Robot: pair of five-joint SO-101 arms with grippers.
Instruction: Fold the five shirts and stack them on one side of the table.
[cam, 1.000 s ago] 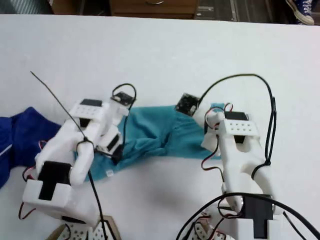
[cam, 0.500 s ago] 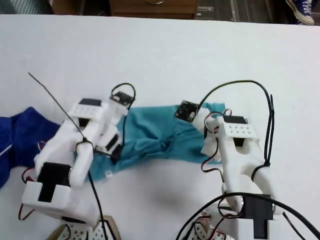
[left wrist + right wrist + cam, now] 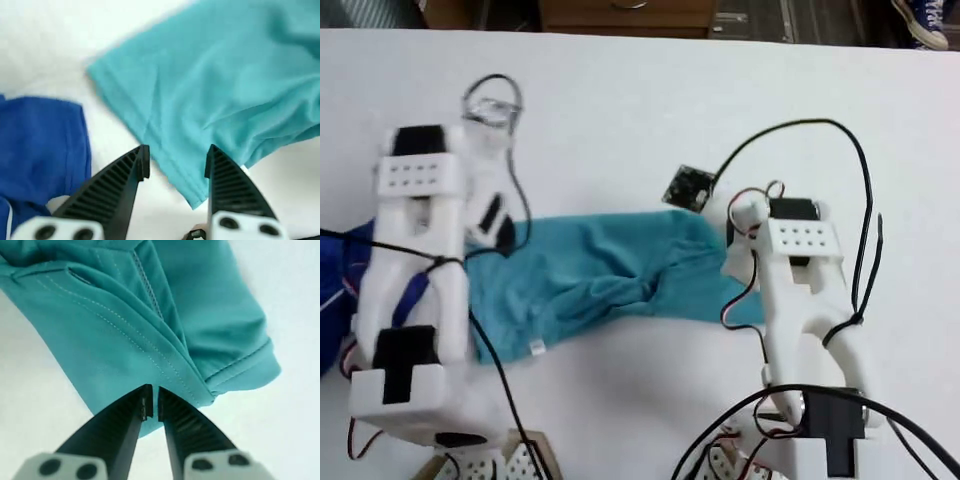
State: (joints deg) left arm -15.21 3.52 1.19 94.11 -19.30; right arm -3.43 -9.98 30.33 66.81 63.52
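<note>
Two grippers sit at opposite ends of the teal shirt (image 3: pixel 590 275); the right gripper (image 3: pixel 151 395) has its black fingers pressed almost together, holding nothing, their tips just over the flat cloth of the teal shirt at its right end; the left gripper (image 3: pixel 177 155) is spread wide, its two fingers apart and holding nothing, poised just above the hem at the teal shirt's left end, one finger over the cloth and the other over bare counter (image 3: pixel 640 110) just beside it; the teal shirt itself lies stretched out lengthwise on the counter between the two arms, rumpled into soft folds along its middle, with a small white label (image 3: pixel 536 347) at its near edge; a blue shirt (image 3: pixel 40 140) lies bunched on the counter just beyond the teal shirt's left end, apart from it by a narrow strip of white surface, and partly under the left arm (image 3: pixel 415 250) in the high view.
</note>
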